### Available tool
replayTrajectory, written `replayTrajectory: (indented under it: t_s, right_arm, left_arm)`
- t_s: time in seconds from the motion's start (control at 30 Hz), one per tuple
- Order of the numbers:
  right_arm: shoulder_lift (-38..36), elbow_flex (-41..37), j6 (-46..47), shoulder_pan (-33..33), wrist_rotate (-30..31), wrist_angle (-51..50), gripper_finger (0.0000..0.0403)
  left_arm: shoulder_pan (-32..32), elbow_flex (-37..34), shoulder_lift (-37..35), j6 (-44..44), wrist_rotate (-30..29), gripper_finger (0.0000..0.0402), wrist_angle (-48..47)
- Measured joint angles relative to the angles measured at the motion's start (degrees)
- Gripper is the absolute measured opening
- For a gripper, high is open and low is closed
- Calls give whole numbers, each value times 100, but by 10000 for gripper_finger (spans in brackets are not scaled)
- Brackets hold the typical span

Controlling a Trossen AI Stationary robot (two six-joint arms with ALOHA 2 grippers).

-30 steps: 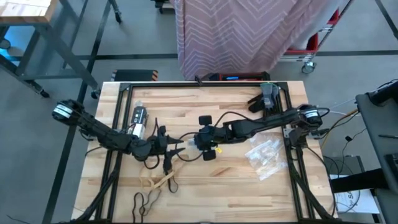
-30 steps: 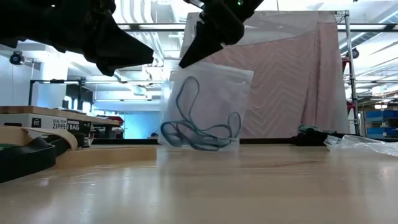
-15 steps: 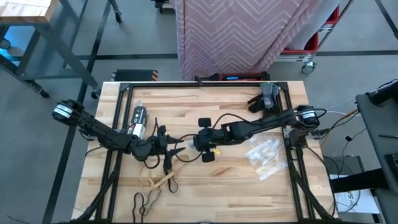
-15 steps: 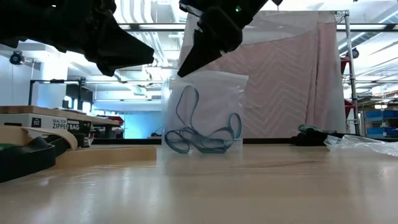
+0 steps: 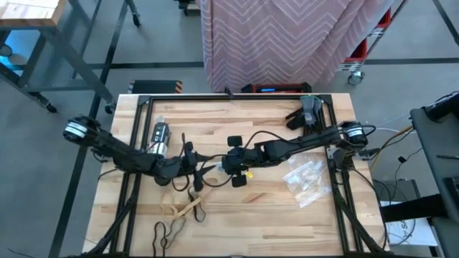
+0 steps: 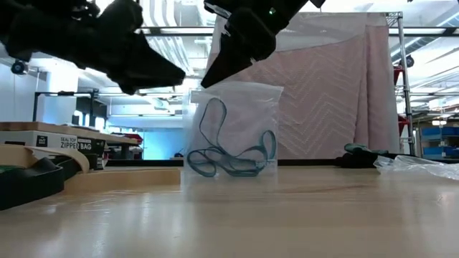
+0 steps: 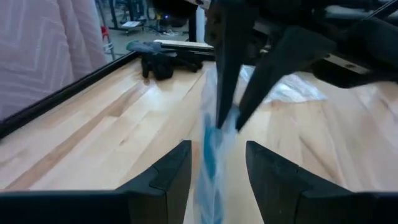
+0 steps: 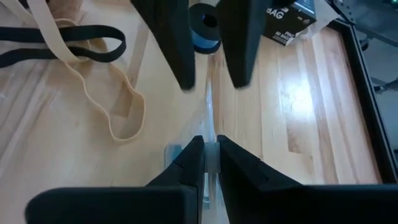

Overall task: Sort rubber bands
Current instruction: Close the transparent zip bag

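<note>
A: Where are the blue rubber bands [image 6: 231,152]?
B: Inside a clear bag [image 6: 237,129] at mid-worktop [image 5: 272,208], its top pinched by the right gripper [image 6: 215,72].
A: And the left gripper [image 7: 214,165]?
B: Fingers spread, just beside the bag. Tan bands [image 8: 121,102] and black bands [image 8: 62,43] lie loose nearby.

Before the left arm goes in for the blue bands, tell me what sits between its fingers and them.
The clear bag itself. The blue rubber bands are inside it, and the right gripper pinches its top edge. The left gripper is open just short of the bag edge; only plastic separates them.
</note>
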Motion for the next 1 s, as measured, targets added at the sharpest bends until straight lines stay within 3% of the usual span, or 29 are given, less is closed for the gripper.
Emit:
replayTrajectory:
  t_s: [0.2, 0.37, 0.63, 1.0]
  right_arm:
    - [0, 1, 57, 0, 0, -11, 25]
    - [0, 2, 57, 2, -7, -21, 24]
    - [0, 0, 165, -7, 40, -61, 23]
    - [-2, 4, 251, 0, 4, -154, 26]
  left_arm:
    - [60, 427, 367, 423, 310, 139, -74]
    - [94, 780, 534, 224, 403, 130, -662]
    - [150, 983, 720, 115, -12, 85, -968]
    - [153, 993, 730, 56, -31, 4, -983]
